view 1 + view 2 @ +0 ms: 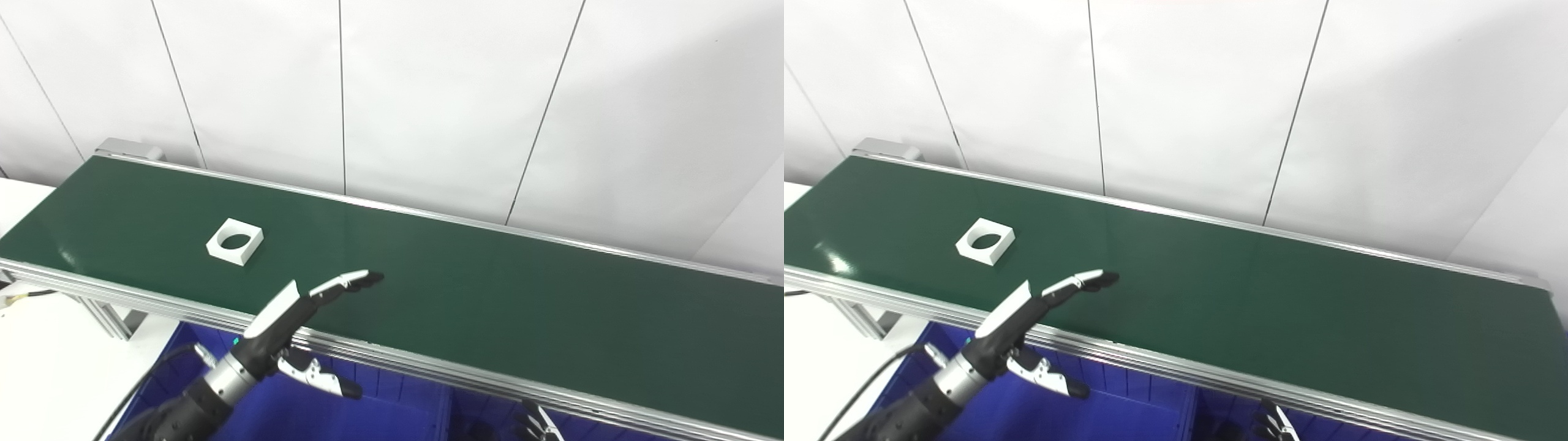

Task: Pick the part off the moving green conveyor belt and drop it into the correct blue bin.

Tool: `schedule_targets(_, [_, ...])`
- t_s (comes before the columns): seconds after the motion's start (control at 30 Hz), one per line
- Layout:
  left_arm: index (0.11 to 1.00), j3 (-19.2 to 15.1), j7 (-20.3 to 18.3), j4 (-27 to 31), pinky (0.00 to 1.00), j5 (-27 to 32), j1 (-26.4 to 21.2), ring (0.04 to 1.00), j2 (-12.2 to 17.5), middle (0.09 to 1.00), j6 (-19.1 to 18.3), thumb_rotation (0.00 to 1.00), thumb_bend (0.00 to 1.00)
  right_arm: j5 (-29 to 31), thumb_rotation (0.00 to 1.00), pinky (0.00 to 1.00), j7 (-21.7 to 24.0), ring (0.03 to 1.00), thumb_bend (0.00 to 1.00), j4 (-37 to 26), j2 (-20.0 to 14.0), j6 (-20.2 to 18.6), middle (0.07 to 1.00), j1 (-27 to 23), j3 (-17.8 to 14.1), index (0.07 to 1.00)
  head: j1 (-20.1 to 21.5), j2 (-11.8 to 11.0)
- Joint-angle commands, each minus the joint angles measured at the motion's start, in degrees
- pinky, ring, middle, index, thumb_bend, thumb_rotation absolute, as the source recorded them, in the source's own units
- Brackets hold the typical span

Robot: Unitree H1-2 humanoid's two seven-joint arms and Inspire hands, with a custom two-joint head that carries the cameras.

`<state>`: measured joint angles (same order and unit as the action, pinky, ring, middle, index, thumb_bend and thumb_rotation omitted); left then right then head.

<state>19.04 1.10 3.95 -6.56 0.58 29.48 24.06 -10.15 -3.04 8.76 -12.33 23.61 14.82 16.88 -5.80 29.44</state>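
A white square part with a round hole (235, 241) lies flat on the green conveyor belt (465, 288), toward its left end. My left hand (300, 321) reaches over the belt's near rail, open, fingers stretched out and thumb hanging below, holding nothing. It is to the right of the part and nearer to me, clear of it. Only the fingertips of my right hand (538, 424) show at the bottom edge, below the belt; they look spread. Blue bins (392, 410) sit under the belt's near side.
The belt's aluminium rail (429, 367) runs along the near edge. A divider wall (446, 409) separates two blue bins. White panelled wall stands behind the belt. A white table surface (55, 367) and a black cable lie at the left.
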Motion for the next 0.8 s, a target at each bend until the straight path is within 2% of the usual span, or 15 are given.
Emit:
schedule_targets(0.0, [0.885,-2.7,-3.3,1.9,0.87,0.8,-3.7,0.886,1.8,0.899,-1.5,0.42,0.87,0.6,0.30,0.74,-0.8,0.824,0.88,-1.3,-0.4,3.3,0.861,-0.5,0.5,0.932,-0.5,0.0])
schedule_targets(0.2, [0.894,-6.9,-10.4,-2.2,0.87,-0.1,-10.3,0.902,2.6,0.914,-4.3,0.40,0.86,1.5,0.28,0.73,-1.4,0.811,0.88,-1.4,-0.9,3.3,0.853,-0.7,1.2,0.920,-0.9,-0.1])
schedule_targets(0.37, [0.895,-8.5,-13.9,-6.3,0.87,-2.2,-14.7,0.912,2.9,0.921,-6.2,0.39,0.86,1.5,0.29,0.71,-2.5,0.785,0.88,-1.0,-1.0,3.3,0.832,-1.1,1.6,0.901,-1.3,-0.3])
schedule_targets(0.5, [0.884,-9.4,-15.3,-10.7,0.81,-3.4,-17.8,0.884,2.9,0.914,-5.4,0.34,0.85,2.1,0.28,0.69,-2.9,0.771,0.88,-0.9,-1.2,3.3,0.817,-1.3,2.1,0.884,-1.5,-0.5])
schedule_targets(0.63, [0.884,-9.6,-15.7,-14.9,0.83,-7.4,-21.1,0.900,3.6,0.916,-6.8,0.33,0.85,2.5,0.29,0.69,-3.4,0.763,0.88,-0.6,-1.6,3.3,0.812,-1.7,2.8,0.877,-1.6,-0.6])
schedule_targets(0.77, [0.882,-9.6,-15.7,-19.1,0.81,-10.5,-24.1,0.893,4.2,0.910,-6.3,0.33,0.85,2.8,0.29,0.68,-3.7,0.755,0.88,-0.5,-1.8,3.3,0.807,-1.9,3.2,0.870,-1.8,-0.7])
